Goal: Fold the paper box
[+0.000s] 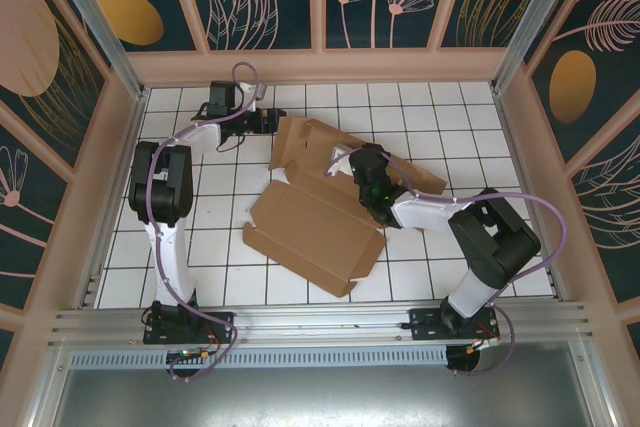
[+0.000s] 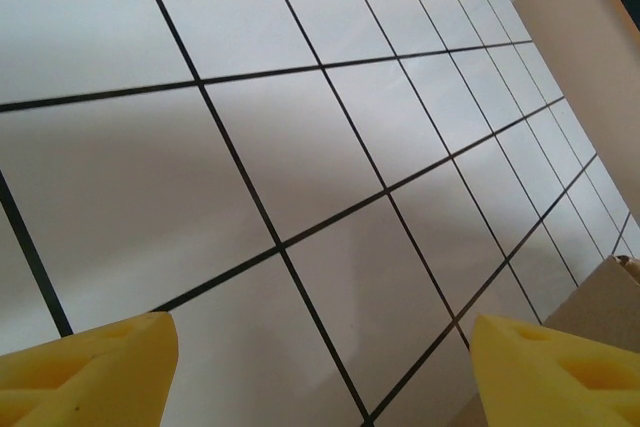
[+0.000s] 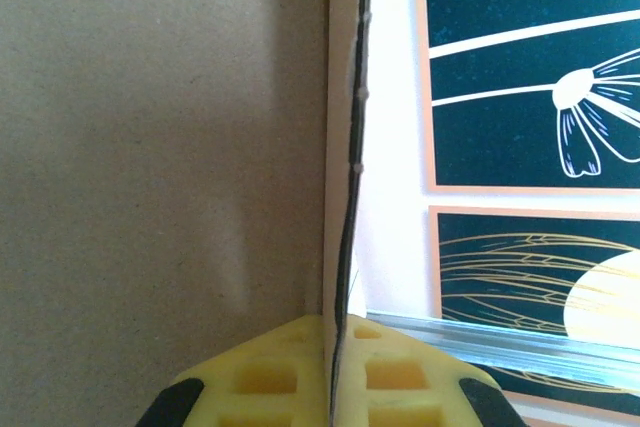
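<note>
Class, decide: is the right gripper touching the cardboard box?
Touching. The right wrist view shows the right gripper closed on a thin panel edge of the cardboard box, with no gap.

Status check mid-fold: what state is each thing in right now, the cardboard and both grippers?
Brown corrugated cardboard paper box: not yet folded up, near panel flat on the white tiles, far part partly raised.
Left gripper: open, holding nothing, above the tiles.
Right gripper: shut on a thin edge of the paper box.
</note>
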Motion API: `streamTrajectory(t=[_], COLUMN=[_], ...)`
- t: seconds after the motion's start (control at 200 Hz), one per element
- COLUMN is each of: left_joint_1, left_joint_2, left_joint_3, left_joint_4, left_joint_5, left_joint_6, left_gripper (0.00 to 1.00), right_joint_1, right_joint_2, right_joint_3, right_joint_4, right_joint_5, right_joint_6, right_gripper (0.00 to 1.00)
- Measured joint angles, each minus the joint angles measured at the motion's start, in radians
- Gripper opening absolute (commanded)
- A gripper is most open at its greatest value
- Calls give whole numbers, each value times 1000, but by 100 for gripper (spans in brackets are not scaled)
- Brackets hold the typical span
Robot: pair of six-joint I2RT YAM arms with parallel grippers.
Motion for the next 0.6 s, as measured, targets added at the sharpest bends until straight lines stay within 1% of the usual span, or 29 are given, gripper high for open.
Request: streamTrajectory(t=[0.15, 0.345, 0.45, 0.601], left_joint_1=[0, -5, -8, -8], left_joint_2=[-5, -72, -87, -93], left_joint_3=[-35, -209, -234, -251], left_joint_4=[-6, -19, -21, -2], left_joint_5=[22, 29, 29, 28], left_joint_6=[10, 35, 41, 40], left_gripper=[75, 76, 76, 76], right_joint_1=[-3, -2, 3, 26], right_joint_2=[0, 0, 0, 0], right_joint_3=[0, 0, -3, -31], right_joint_4=[-6, -2, 41, 151], right_joint_5=[0, 0, 6, 29], right_joint_6=[3, -8, -48, -131], right_gripper=[0, 0, 0, 0])
